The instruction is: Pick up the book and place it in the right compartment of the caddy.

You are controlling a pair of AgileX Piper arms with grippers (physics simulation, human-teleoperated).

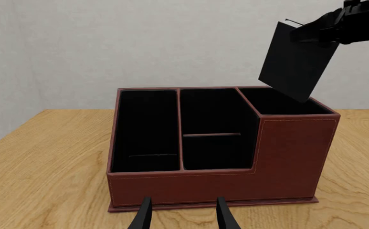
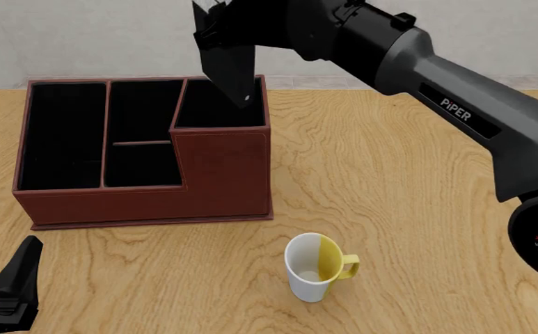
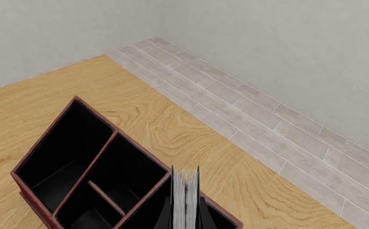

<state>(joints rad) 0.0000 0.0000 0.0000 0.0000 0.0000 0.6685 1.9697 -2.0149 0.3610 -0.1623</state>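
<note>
The black book hangs tilted in the air, and my right gripper is shut on its upper edge. Its lower corner is right over the opening of the tall right compartment of the reddish-brown caddy. In the left wrist view the book slants above that compartment, held by the right gripper. The right wrist view looks down the book's grey-white page edges into the caddy. My left gripper stands open and holds nothing, low in front of the caddy's front wall.
A white and yellow mug stands on the wooden table in front of the caddy, to its right. The left gripper sits at the near left corner of the table. A grey wall rises behind the table's far edge.
</note>
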